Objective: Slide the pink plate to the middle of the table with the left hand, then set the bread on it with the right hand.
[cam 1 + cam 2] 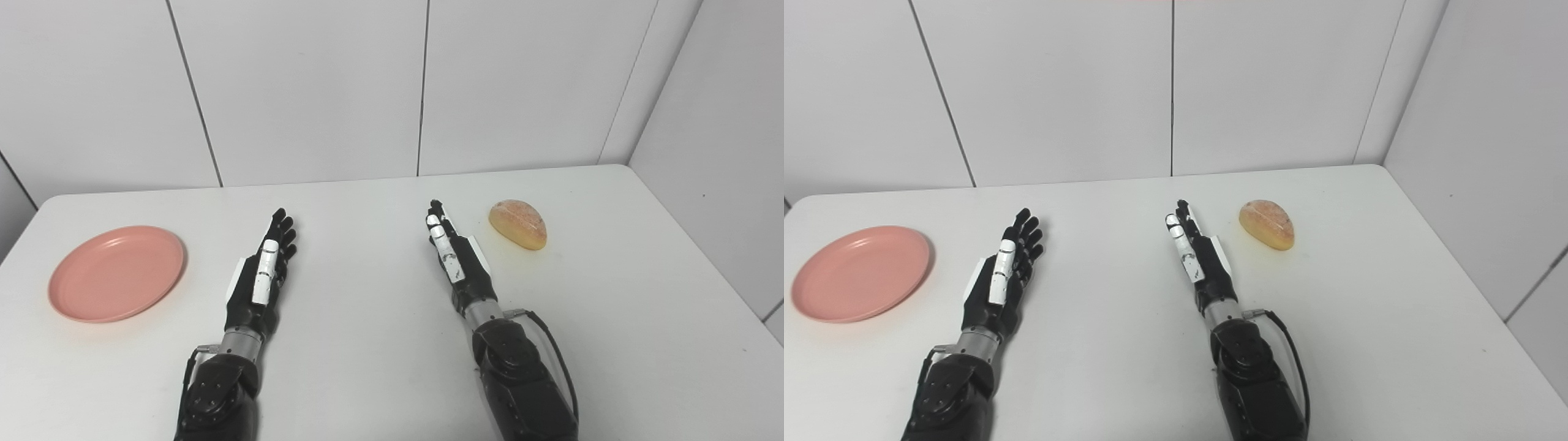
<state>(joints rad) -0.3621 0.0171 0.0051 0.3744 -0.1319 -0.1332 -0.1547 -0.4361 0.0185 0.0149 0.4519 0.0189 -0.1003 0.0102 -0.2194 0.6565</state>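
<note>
A pink plate point(116, 272) lies flat at the left side of the white table point(367, 343), with nothing on it. A golden bread roll point(518, 223) rests on the table at the right. My left hand point(263, 272) is open, fingers stretched forward, to the right of the plate and apart from it. My right hand point(456, 254) is open too, held edge-on with fingers straight, a short way left of the bread and not touching it. Neither hand holds anything.
White wall panels point(306, 92) rise right behind the table's far edge, and another wall point(716, 153) runs along its right side. The table's rounded far corners show at the left and right.
</note>
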